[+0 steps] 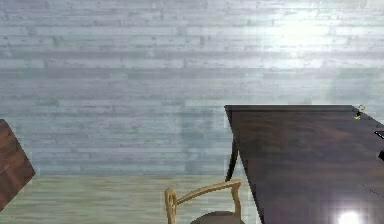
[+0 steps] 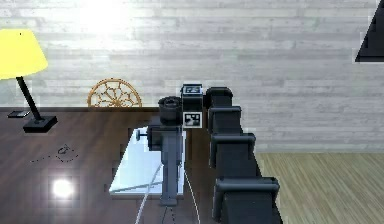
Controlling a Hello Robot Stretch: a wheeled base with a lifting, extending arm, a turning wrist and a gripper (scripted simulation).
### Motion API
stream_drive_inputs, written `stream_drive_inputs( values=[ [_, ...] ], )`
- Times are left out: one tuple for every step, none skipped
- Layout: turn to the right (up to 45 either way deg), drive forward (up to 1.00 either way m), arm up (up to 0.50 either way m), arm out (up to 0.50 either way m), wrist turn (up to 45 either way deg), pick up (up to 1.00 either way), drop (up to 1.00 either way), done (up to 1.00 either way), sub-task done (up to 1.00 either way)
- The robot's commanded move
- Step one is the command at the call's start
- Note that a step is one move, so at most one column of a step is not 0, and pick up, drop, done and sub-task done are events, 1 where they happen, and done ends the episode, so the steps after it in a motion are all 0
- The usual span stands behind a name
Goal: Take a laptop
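Looking out the arm side view, I see the arm (image 2: 235,150) as a dark stepped bar rising from six o'clock, just past centre, over a dark wooden counter (image 2: 80,130). Near the bar's far end sit two white marker squares (image 2: 192,119), and the jaws' dark body hangs toward nine o'clock of them.

The laptop (image 2: 135,172), a flat pale slab that looks closed, lies on the counter just below centre, at about seven o'clock of the jaws' body. The thin fingers cross in front of its near edge. I cannot tell whether the jaws are spread or pressed together. With the laptop lying right behind them on the counter, I also cannot tell whether they hold anything.

A yellow-shaded lamp (image 2: 18,52) on a black stand occupies the counter's nine o'clock end. A round woven chair back (image 2: 115,94) shows past the far edge at about eleven o'clock. Wooden floor (image 2: 320,185) shows at four o'clock.

In the forward view, the counter (image 1: 300,160) fills the four o'clock corner in front of a pale plank wall (image 1: 150,70). A wooden chair (image 1: 205,191) stands at six o'clock, beside the counter's edge.
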Motion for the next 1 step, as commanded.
stream_drive_inputs(
  values=[
    [0.0, 0.00, 0.00, 0.00, 45.0, 0.00, 0.00, 0.00, 0.00]
  ],
)
